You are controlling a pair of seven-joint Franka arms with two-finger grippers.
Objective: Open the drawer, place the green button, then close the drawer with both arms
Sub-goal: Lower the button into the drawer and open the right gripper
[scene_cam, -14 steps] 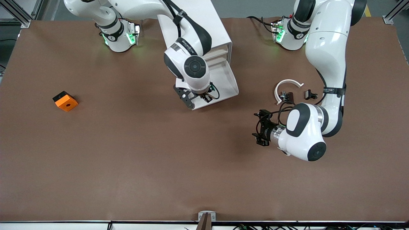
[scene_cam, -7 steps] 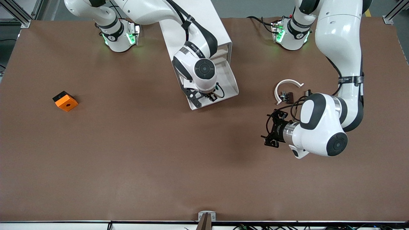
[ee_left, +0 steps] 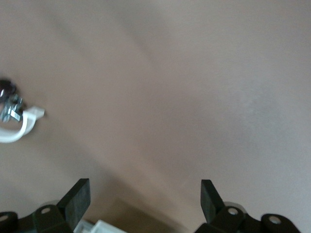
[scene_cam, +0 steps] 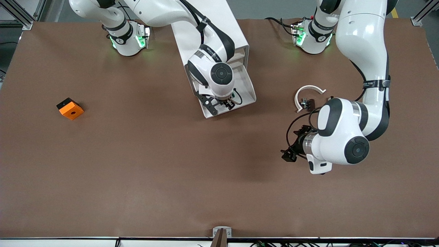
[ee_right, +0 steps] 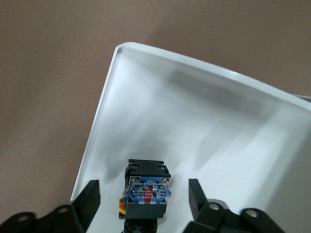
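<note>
There were two arms [scene_cam: 356,68], one cabinet [scene_cam: 219,20] with one open drawer [scene_cam: 248,91], one button [ee_right: 146,191] in the drawer, two dark switch parts on the table, one orange cube [scene_cam: 70,108], and one white curved strip [scene_cam: 308,91].

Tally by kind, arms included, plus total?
Arms: 2; right gripper open over the drawer, left gripper open over the table
Cabinet: 1
Button: 1, in the drawer
Orange cube: 1
White curved strip: 1
Dark switch parts: 2, on the table
Total: 8

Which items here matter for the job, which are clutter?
Job:
- drawer, open
- button, in the drawer
- right end effector, open around the button
- left end effector, open, over bare table

Clutter:
- orange cube
- white strip and two dark switch parts by it
</note>
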